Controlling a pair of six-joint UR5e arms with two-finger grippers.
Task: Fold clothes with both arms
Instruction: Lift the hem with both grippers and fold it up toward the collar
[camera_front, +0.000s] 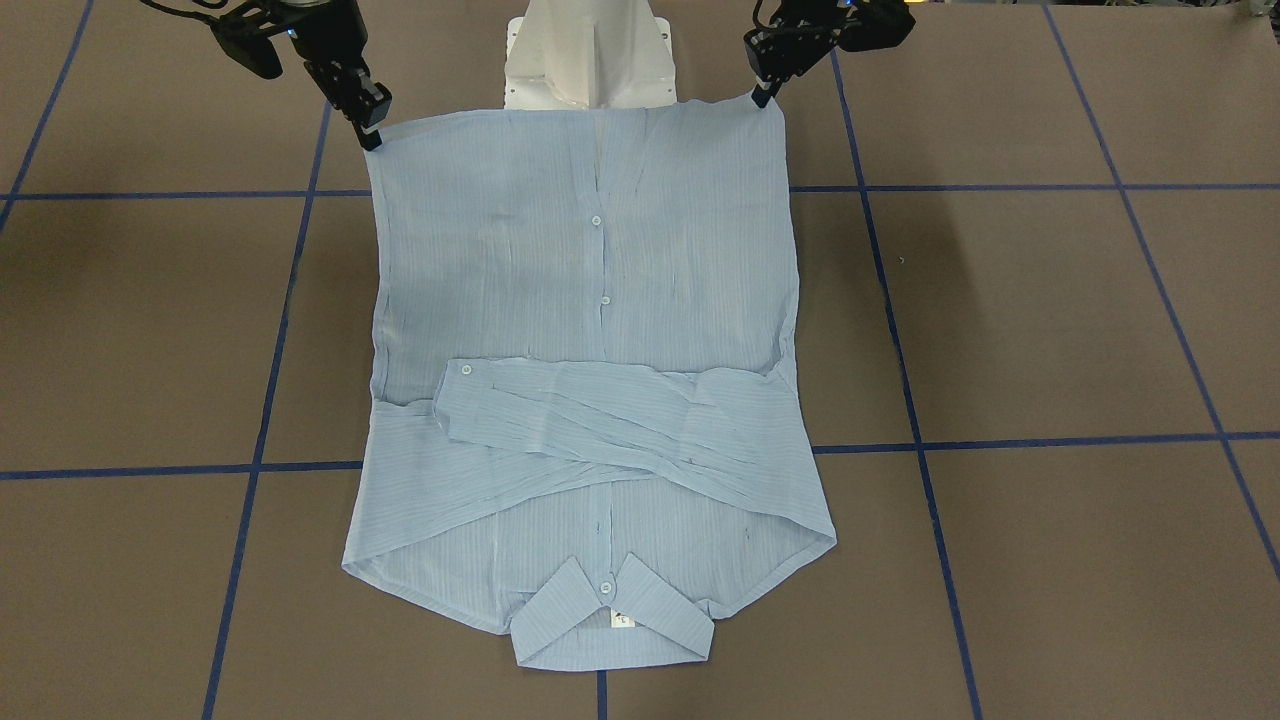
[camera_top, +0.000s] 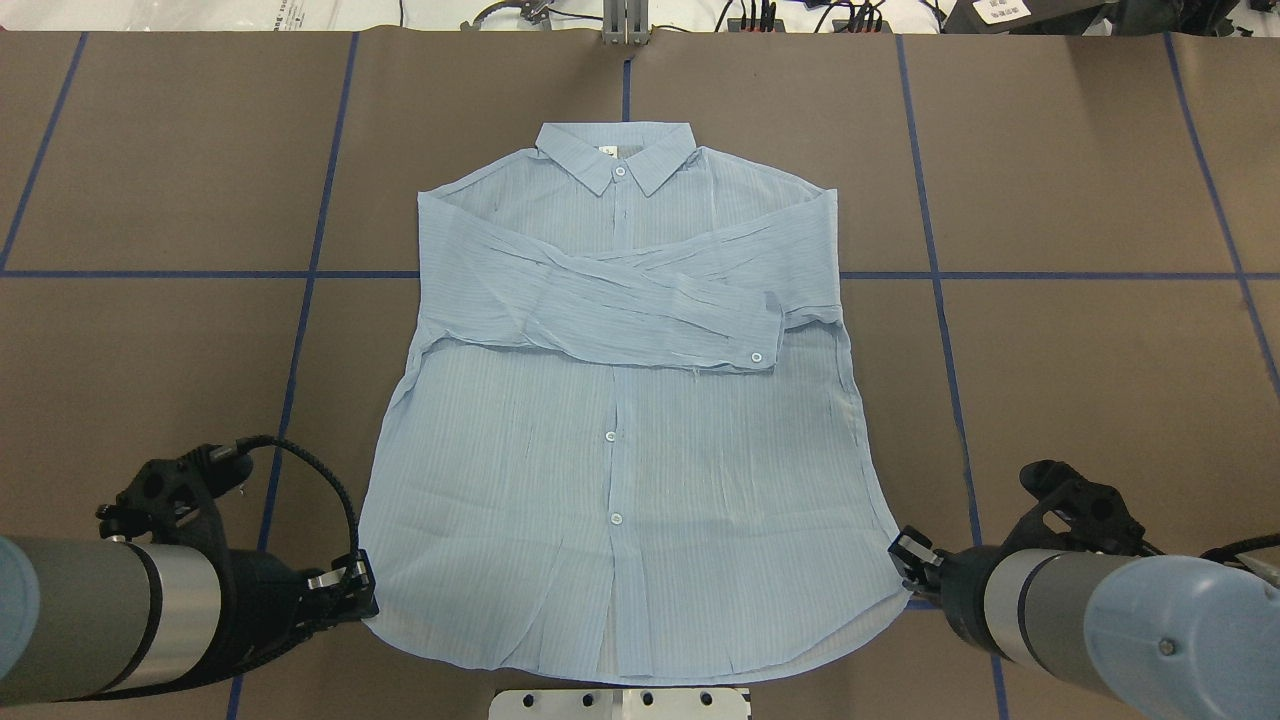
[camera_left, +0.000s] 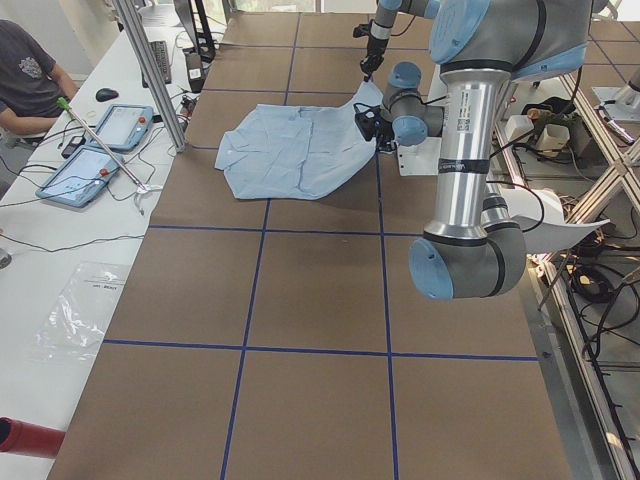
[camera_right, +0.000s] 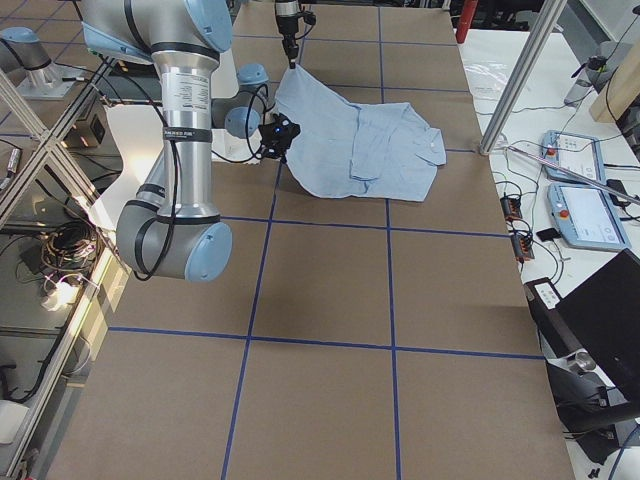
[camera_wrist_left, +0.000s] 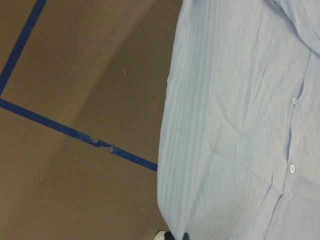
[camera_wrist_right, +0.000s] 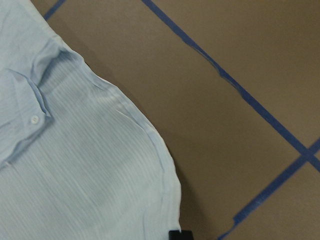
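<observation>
1. The shirt (camera_top: 620, 450) was thin, light-blue, faintly striped cloth, sheer enough that doubled layers read darker. It lay front-up at the middle of the worktop (camera_top: 1080, 400), with its pointed collar (camera_top: 615, 155) away from the robot and its curved hem lifted toward the robot.
2. Both sleeves were folded across the chest and crossed. The upper one ended in a buttoned cuff (camera_top: 755, 350) toward the robot's right. Small white buttons (camera_top: 610, 435) ran down the placket, and fine creases marked the sleeves and lower front.
3. The left hand (camera_top: 350, 585) was raised at the hem's left corner, its fingers clenched on the shirt. The front-facing view showed the cloth pinched at its tip (camera_front: 765, 95).
4. The right hand (camera_top: 905, 560) matched it at the hem's right corner, likewise clamped on the shirt (camera_front: 368, 125).
5. The left arm (camera_top: 100, 620) and right arm (camera_top: 1100, 620) each reached inward with the forearm near level. The hem ran nearly straight between the two hands. In each side view the far corner appeared held well above the worktop.
6. The worktop was covered in matte brown sheet, divided into large squares by blue tape lines (camera_top: 300, 300). The white pedestal base (camera_front: 590, 55) stood just behind the middle of the hem.
7. Beyond the collar end I noted a white side surface with two blue-edged tablets (camera_left: 85, 170) and cables, a seated person (camera_left: 25, 75), and aluminium frame posts (camera_left: 150, 75).
</observation>
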